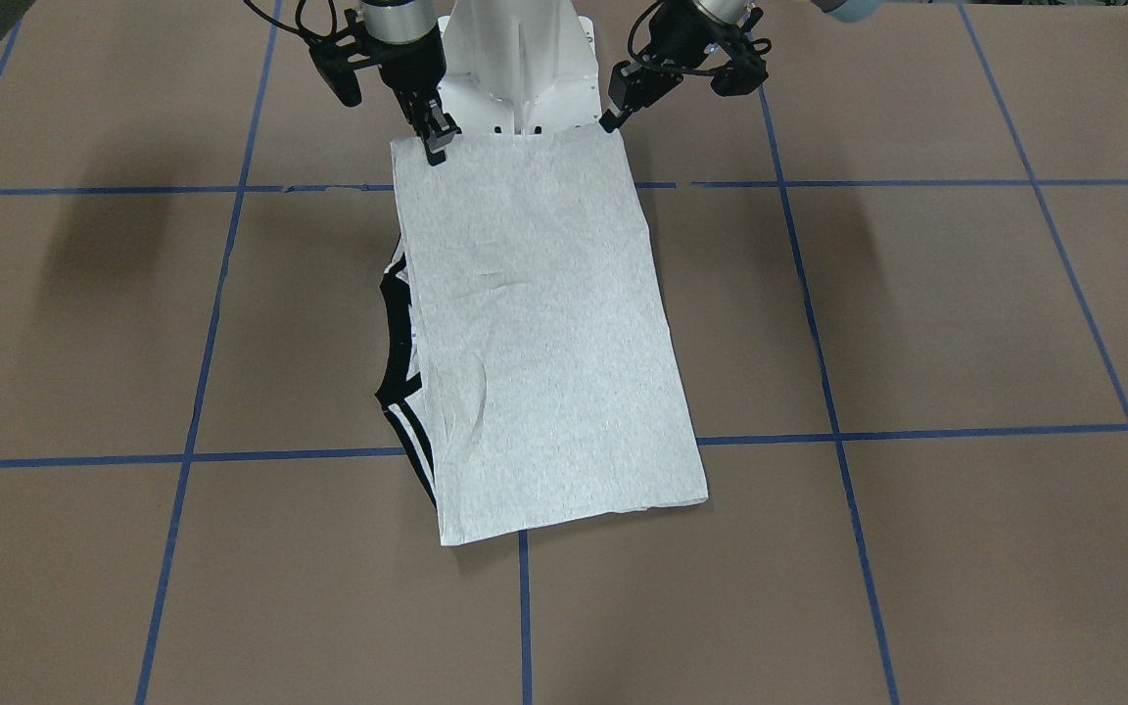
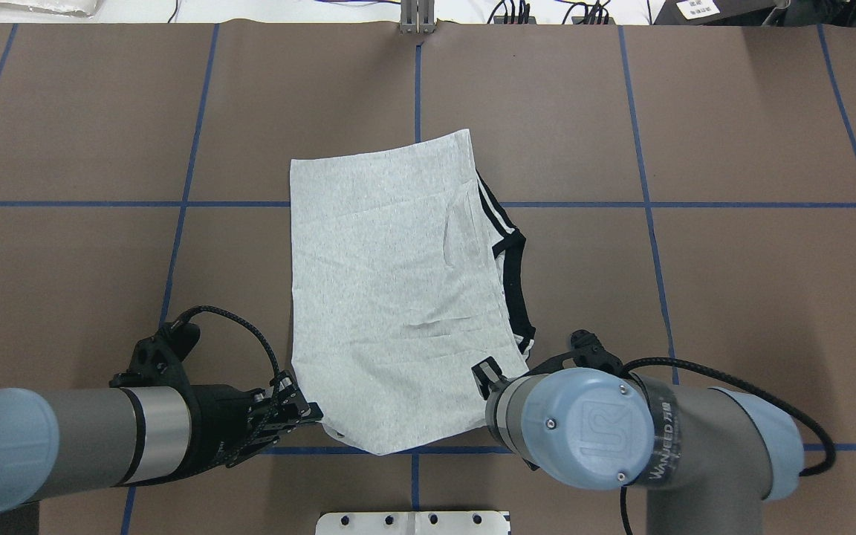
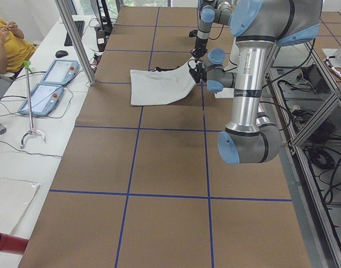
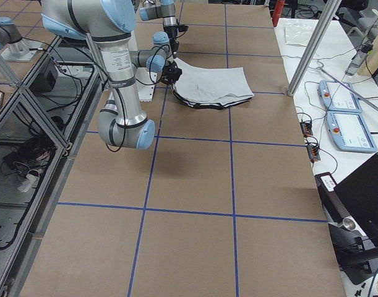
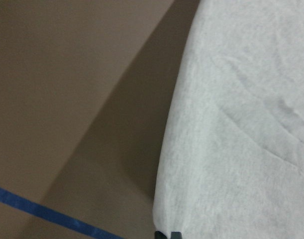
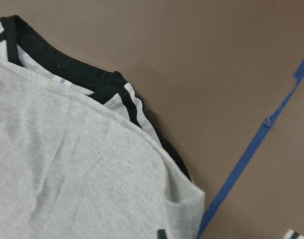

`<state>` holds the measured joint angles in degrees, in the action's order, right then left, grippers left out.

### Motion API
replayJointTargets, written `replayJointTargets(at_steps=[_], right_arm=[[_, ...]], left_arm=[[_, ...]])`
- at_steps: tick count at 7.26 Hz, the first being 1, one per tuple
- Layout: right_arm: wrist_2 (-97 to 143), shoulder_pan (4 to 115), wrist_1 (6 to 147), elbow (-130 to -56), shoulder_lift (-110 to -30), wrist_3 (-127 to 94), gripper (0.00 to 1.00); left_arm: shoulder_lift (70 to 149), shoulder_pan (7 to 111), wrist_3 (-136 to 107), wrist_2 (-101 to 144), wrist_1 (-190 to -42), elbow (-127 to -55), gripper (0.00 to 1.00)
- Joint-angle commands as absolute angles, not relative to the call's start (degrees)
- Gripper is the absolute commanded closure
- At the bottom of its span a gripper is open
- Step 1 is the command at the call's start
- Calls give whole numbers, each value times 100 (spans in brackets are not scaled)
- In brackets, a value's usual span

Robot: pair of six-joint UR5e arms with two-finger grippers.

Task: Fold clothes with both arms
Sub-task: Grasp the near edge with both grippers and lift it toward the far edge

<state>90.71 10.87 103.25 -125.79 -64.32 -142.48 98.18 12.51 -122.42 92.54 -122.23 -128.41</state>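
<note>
Grey fabric, folded lengthwise on the table [image 1: 916, 313]! Clamped onto both near corners of the T-shirt [image 1: 544, 343] with left gripper [image 1: 611, 121] and right gripper [image 1: 439, 149] (black collar trim [image 6: 57, 62] poking out sideways), holding that edge raised, probably to carry it across evenly.

Left arm [image 2: 153, 431] and right arm [image 2: 703, 438]: grey tubes [image 2: 79, 435]; light-blue caps [image 2: 591, 427]; black braided cables [image 2: 770, 388].

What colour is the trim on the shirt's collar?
Black, on the T-shirt collar trim; clearest in the right wrist view.
</note>
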Motion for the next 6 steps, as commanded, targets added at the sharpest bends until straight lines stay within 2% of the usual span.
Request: replayJointTargets(at_steps=[1, 3, 6], right_arm=[[9105, 1107, 10994, -13044, -6259, -14282, 100], [9149, 1790, 10899, -12580, -5874, -13610, 100], [9771, 2836, 10163, -11210, -5230, -13018, 100]], left_arm=[[10140, 1257, -12349, 9325, -11253, -13517, 100], [10597, 1850, -11974, 9501, -10934, -13089, 100], [11416, 2915, -11016, 9939, -10696, -11947, 100]])
